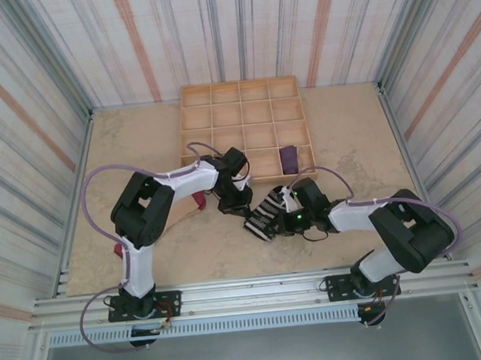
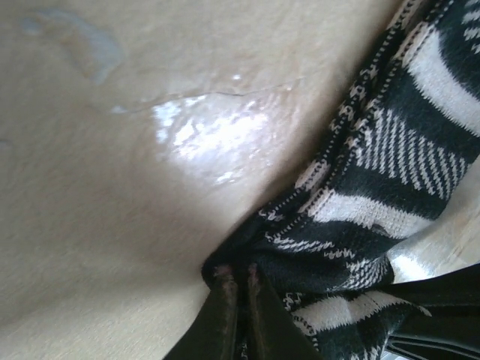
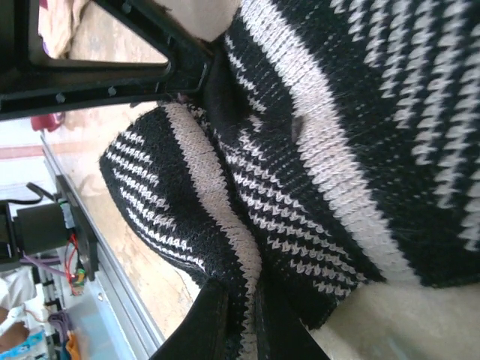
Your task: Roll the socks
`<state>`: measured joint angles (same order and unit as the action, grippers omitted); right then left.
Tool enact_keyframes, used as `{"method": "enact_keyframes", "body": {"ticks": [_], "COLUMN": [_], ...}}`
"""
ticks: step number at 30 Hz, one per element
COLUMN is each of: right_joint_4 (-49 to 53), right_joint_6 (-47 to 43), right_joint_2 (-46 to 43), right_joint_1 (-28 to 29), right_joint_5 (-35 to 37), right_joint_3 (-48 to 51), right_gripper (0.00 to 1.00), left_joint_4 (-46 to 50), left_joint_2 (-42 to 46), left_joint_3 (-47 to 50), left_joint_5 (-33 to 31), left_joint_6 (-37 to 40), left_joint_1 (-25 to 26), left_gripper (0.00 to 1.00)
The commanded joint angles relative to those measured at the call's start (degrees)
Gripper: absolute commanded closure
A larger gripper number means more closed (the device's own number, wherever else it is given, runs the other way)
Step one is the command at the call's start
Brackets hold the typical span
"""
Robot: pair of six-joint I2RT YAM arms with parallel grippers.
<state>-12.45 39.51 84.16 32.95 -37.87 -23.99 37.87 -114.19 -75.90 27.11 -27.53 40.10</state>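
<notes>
Two-handed hold on the striped sock (image 1: 264, 216). The left gripper (image 2: 238, 279) — jaws nearly together, nipping its bunched edge; the right gripper (image 3: 240, 291) — jaws clamped on a fold.

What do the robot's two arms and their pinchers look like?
Both the left arm and the right arm have white tube-shaped links joined by chunky black joints. A thin lilac cable loops along each. The left gripper and the right gripper are black, with slim dark fingers. A tiny green light glows near the right wrist.
</notes>
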Motion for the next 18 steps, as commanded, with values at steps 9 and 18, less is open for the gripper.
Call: {"method": "enact_keyframes", "body": {"ticks": [9, 18], "right_joint_4": [9.91, 11.66], "right_joint_6": [0.04, 3.22], "right_joint_2": [8.18, 10.10], "right_joint_1": [-0.65, -0.98], "right_joint_5": [2.52, 2.73], "right_joint_3": [-4.20, -5.87], "right_gripper": [1.00, 1.00], "left_joint_4": [3.87, -4.80], "left_joint_2": [11.58, 25.74], "left_joint_3": [2.49, 16.66], "left_joint_5": [-6.06, -11.51], "left_joint_6": [-5.45, -28.21], "left_joint_1": [-1.07, 4.45], "left_gripper": [0.30, 0.30]}}
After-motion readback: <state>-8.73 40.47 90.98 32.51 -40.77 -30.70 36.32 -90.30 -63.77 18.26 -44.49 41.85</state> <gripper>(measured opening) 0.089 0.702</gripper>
